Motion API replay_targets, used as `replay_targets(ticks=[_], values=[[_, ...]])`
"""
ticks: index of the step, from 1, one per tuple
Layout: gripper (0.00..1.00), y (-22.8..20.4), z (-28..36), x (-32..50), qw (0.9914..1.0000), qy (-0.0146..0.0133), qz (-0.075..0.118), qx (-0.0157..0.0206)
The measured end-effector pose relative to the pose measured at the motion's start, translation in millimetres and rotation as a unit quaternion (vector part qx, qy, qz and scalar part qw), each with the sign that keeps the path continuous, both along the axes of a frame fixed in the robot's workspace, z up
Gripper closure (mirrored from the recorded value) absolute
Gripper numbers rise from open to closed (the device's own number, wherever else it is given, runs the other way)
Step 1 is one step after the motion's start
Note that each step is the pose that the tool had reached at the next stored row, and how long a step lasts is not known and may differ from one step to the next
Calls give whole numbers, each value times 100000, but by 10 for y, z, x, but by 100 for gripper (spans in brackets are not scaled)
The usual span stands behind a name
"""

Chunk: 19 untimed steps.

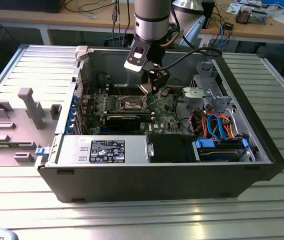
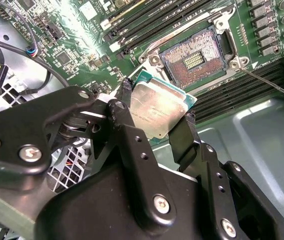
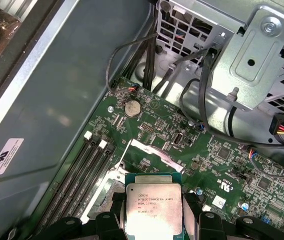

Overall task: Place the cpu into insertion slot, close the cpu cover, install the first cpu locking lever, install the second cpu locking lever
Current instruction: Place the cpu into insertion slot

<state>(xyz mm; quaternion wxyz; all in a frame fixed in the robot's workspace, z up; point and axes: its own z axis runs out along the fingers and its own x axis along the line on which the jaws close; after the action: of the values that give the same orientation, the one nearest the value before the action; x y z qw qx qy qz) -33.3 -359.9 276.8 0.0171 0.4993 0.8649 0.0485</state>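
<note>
the cpu point(image 2: 159, 112) is clamped by two opposite edges between the black fingers point(image 2: 184, 135) of the gripper point(image 1: 154, 84), silvery lid up, a thin green border showing round it. it hangs above the green motherboard point(image 2: 81, 40), not yet seated. in the second wrist view it lies just beside the insertion slot point(image 2: 194, 60), which stands uncovered with its grid of gold contacts bare inside a silvery rim. in the first wrist view a silvery frame plate, the cpu cover point(image 3: 154, 151), looks tilted up just beyond the held cpu. black memory slots point(image 2: 152, 20) run close along one side of the socket and more dark slots along the other, so the socket has narrow margins on both flanks. a thin metal rod point(image 2: 267, 82) crosses the slots near one socket corner. farther out, a coin cell battery point(image 3: 131, 107) sits on the board, loose black cables point(image 3: 202, 100) loop across toward the perforated drive cage point(image 3: 252, 55), and the grey case wall point(image 3: 56, 90) closes the opposite side. in the exterior view a long black card point(image 1: 126, 120) lies across the board near the socket, with the labelled power supply point(image 1: 101, 150) in front of it. blue and orange cables point(image 1: 217, 127) crowd the exterior view's right. the space straight above the socket is open.
</note>
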Motion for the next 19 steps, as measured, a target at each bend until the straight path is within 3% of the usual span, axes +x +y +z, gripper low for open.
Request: replay_targets(ticks=[19], values=[[46, 0, -6, 0, 99990, 2, -1428, -1]])
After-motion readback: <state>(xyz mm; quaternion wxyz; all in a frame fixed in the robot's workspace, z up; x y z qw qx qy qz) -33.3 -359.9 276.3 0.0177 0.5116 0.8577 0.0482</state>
